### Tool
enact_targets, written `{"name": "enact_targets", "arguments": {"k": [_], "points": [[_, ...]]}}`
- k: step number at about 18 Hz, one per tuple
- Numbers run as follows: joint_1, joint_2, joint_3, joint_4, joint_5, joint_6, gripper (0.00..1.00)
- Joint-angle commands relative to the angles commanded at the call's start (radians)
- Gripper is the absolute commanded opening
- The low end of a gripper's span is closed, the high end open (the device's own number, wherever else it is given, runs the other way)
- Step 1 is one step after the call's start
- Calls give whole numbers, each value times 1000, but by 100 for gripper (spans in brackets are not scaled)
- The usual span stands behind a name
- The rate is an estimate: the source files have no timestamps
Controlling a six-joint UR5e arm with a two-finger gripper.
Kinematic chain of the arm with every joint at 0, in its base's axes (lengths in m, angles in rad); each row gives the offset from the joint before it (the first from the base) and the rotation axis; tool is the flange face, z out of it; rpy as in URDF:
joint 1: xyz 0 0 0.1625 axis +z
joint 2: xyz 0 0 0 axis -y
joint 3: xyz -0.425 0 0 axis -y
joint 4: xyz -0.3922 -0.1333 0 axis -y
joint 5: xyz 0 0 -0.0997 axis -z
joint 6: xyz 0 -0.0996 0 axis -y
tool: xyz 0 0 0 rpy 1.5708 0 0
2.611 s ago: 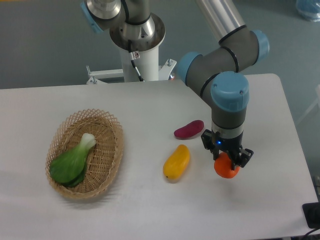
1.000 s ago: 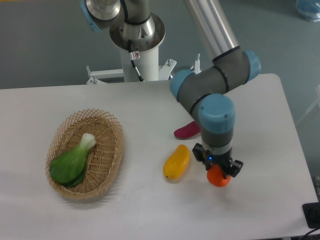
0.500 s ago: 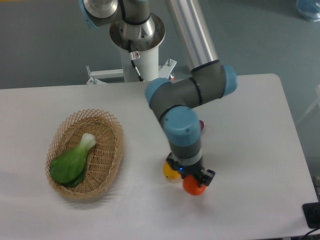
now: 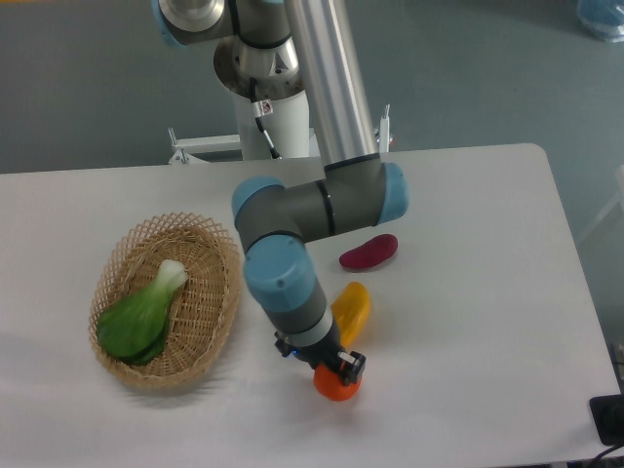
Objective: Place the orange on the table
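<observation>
The orange [image 4: 336, 386] is a small glossy orange-red ball near the front of the white table [image 4: 487, 390]. My gripper [image 4: 328, 367] points down from above and is shut on the orange, whose lower half shows under the black fingers. Whether the orange touches the tabletop I cannot tell. The arm's grey and blue wrist rises directly above it.
A yellow mango-like fruit [image 4: 352, 307] lies just behind and right of the gripper, partly hidden by the wrist. A magenta oblong vegetable [image 4: 369, 252] sits farther back. A wicker basket [image 4: 216, 302] holding a green leafy vegetable [image 4: 141, 316] stands at the left.
The arm has carried the orange leftward across the front of the table, from right of the yellow fruit to its front left. The gripper has stayed shut on it throughout.
</observation>
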Motion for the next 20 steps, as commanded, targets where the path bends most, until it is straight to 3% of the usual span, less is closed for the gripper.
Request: {"name": "enact_targets", "arguments": {"k": [4,7,9,14,20], "points": [[-6,5,-14,3,12,8,75],[-6,21,-15,3,6,9,86],[-5,29,-17,9,3,5,100],[15,90,-81,50,-12,12,100],[132,121,-57,51,-113,64,100]]}}
